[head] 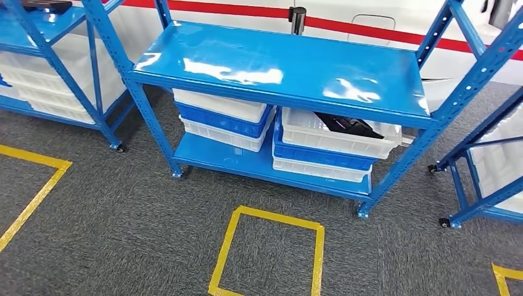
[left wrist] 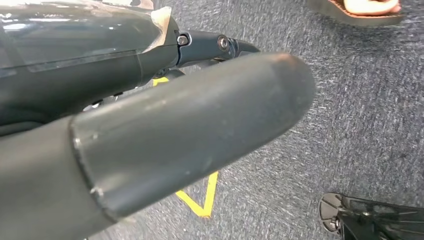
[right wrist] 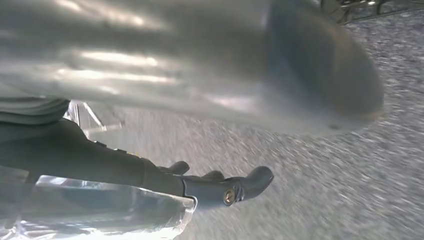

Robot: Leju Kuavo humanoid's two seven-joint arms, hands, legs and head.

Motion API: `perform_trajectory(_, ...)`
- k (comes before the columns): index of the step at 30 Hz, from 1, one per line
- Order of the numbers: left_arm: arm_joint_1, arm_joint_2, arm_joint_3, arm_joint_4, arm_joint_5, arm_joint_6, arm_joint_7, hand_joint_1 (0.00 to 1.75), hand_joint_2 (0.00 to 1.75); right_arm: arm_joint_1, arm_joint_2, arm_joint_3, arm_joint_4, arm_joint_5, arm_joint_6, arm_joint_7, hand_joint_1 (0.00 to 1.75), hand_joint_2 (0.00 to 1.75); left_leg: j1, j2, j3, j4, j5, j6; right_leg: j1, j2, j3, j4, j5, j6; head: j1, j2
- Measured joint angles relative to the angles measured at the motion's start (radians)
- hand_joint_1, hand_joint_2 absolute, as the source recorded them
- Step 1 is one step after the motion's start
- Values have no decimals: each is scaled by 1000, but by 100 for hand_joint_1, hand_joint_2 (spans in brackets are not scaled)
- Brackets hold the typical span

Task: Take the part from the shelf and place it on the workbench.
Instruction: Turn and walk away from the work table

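Note:
A black part (head: 347,124) lies in a white bin (head: 336,139) on the lower level of the blue shelf (head: 277,68), at its right side. My left hand (left wrist: 175,125) hangs over the grey carpet, its thick thumb stretched out and its dark fingers (left wrist: 215,46) straight, with nothing in it. My right hand (right wrist: 200,75) also hangs above the carpet, blurred, its dark fingers (right wrist: 240,186) slightly bent and apart from the thumb, holding nothing.
Stacked white and blue bins (head: 225,117) fill the lower shelf level; the top board is bare. More blue racks stand at left (head: 55,61) and right (head: 487,142). A yellow taped square (head: 271,253) marks the carpet before the shelf. A person's sandalled foot (left wrist: 370,9) is near my left hand.

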Motion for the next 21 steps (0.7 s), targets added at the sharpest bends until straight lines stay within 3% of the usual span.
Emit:
perform_trajectory(1, 0, 0, 0, 0, 0, 0, 0, 0, 0, 2, -1, -2, 0, 0, 0, 0, 0, 0, 0, 12, 0, 0, -1, -1, -2, -4, 8, -11, 9, 9, 0, 0)
perform_trajectory(2, -1, 0, 0, 0, 0, 0, 0, 0, 0, 3, -2, -3, 0, 0, 0, -1, 0, 0, 1, 24, 0, 1, -2, -3, -5, -11, 36, -59, 28, 20, 0, 0)
perform_trajectory(4, -1, 0, 0, 0, 0, 0, 0, 0, 0, 2, -3, -5, 0, 1, 2, -1, 0, 0, -2, 46, 4, 6, -8, -13, -10, -57, 116, -199, 75, 33, 1, 0)
perform_trajectory(6, -1, 0, 0, 0, 0, 1, 0, 0, 0, 0, -3, -5, 0, 3, 5, -1, 0, 0, -6, 66, 11, 11, -17, -27, -8, -89, 157, -274, 101, 24, -2, 0)
perform_trajectory(9, -7, 0, 0, 0, 0, 1, -3, 0, 0, 1, -4, -6, 0, 1, 8, -1, 0, 0, -1, 82, 22, 15, -27, -45, -8, -63, 153, -275, 108, -1, -5, 0)
perform_trajectory(11, -7, 0, 0, 0, 0, 1, -8, 0, 0, 0, -3, -6, 0, -2, 8, -1, 0, 0, 7, 39, 5, 63, -67, -56, -15, -41, 156, -278, 114, -15, -6, 0)
perform_trajectory(13, -4, 0, 2, 0, 0, 1, -13, 0, 0, -1, -3, -7, 0, -5, 8, -2, 0, 0, 10, -19, -48, 187, -139, -61, -14, -18, 152, -277, 120, -25, -7, 0)
perform_trajectory(14, -1, 0, 3, 0, 0, 1, -15, 0, 0, 0, -3, -9, 0, -7, 7, -3, 0, 0, 11, -33, -80, 253, -168, -62, -11, -5, 150, -277, 122, -30, -7, 0)
perform_trajectory(15, 1, 0, 4, 0, 1, 1, -16, 0, 0, 1, -3, -11, 0, -8, 6, -4, 0, 0, 11, -37, -100, 292, -176, -61, -9, 8, 148, -277, 123, -31, -7, 0)
perform_trajectory(16, 2, 0, 5, 0, 1, 1, -17, 0, 0, 2, -4, -13, 0, -8, 5, -4, 0, 0, 10, -38, -105, 299, -166, -59, -6, 19, 148, -276, 124, -32, -7, 0)
perform_trajectory(17, 3, 0, 6, 0, 1, 1, -17, 0, 0, 3, -4, -15, 0, -9, 4, -5, 0, 0, 10, -40, -92, 264, -135, -55, -5, 29, 150, -276, 124, -32, -7, 0)
perform_trajectory(19, 0, 1, 6, 0, 1, 1, -18, 0, 0, 4, -3, -18, 0, -9, 4, -9, 0, 0, 8, -48, -37, 134, -62, -41, -2, 41, 153, -276, 124, -31, -7, 0)
perform_trajectory(21, -4, 2, 6, 0, 0, 1, -20, 0, 0, 4, -3, -21, 0, -2, 2, -12, 0, 0, 4, -57, 0, 42, -27, -31, 4, 48, 152, -275, 125, -27, -6, 0)
